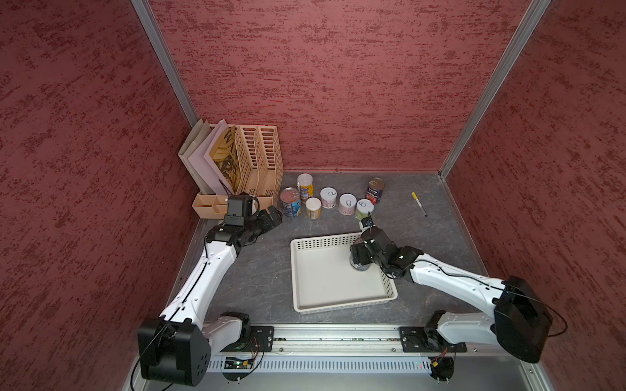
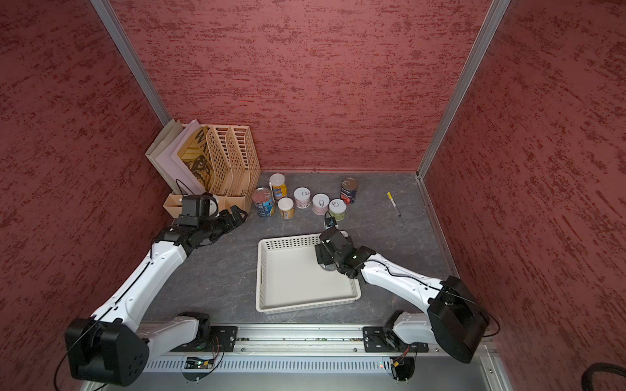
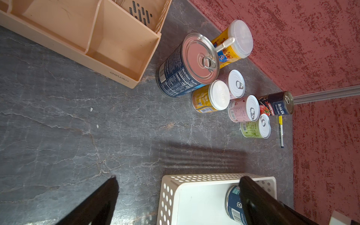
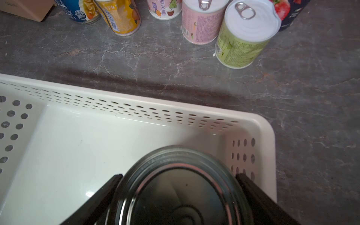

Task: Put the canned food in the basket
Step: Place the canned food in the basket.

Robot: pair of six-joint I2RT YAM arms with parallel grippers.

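Both reaching: my left arm [image 1: 200, 274] stretches forward from a high elbow, wrist near level, and my left gripper [image 1: 276, 214] has its black fingers [image 3: 105, 196] spread wide with nothing between them. My right arm [image 1: 450, 276] angles inward from its own raised elbow, wrist bent downward so that my right gripper [image 4: 179, 175] points down. Its jaws stand wide, one finger against each side of a can [image 4: 181, 194], seen in the right wrist view. In both top views my two grippers are well apart.

right pincer [image 2: 325, 262] | over can [image 2: 329, 268] | basket [image 2: 260, 270], far right corner
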